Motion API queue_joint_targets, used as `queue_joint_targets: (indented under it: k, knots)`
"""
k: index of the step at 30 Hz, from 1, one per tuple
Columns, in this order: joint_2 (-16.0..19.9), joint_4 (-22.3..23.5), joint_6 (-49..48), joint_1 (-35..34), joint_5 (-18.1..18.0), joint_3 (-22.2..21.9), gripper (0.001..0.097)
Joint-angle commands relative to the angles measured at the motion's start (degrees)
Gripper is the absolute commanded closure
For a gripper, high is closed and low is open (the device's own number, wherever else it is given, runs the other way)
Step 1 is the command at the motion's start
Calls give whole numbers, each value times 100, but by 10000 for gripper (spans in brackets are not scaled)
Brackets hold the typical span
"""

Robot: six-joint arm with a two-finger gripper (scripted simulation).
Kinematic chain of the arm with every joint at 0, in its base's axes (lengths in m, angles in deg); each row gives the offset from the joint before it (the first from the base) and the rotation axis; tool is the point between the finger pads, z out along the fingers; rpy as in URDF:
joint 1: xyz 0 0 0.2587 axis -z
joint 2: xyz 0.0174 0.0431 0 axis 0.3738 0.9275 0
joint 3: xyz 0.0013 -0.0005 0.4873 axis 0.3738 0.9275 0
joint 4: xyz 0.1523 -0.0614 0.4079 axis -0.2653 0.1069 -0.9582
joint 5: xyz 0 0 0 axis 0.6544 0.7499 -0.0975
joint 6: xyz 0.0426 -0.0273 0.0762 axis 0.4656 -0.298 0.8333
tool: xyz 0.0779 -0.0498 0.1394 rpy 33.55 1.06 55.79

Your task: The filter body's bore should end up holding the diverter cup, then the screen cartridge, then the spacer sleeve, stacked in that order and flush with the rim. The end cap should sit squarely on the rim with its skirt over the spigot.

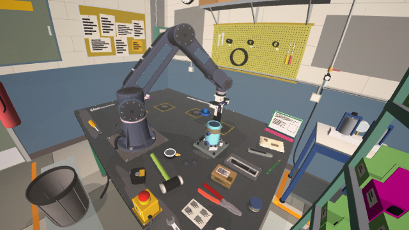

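The light blue filter body [213, 133] stands upright on a grey fixture plate in the middle of the table, a tan band near its top. My gripper [218, 117] hangs just above and behind its rim, fingers pointing down; whether they grip anything is hidden from the side camera. The blue end cap [204, 112] lies on a yellow-outlined square behind the body, to the left of my gripper. The bore's contents are hidden.
The arm's base [134, 127] stands left of the fixture. In front lie a green-handled mallet [164, 174], a cardboard box [223, 175], a grey tray [243, 166], red pliers [219, 198] and a yellow stop button [145, 204].
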Motion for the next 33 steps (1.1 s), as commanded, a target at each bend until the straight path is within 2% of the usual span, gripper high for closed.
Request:
queue_joint_targets:
  k: [1,26,33]
  knots:
    - [-4,0,0,0,0,-3,461]
    - [-3,0,0,0,0,-2,961]
    - [-49,0,0,0,59,-18,966]
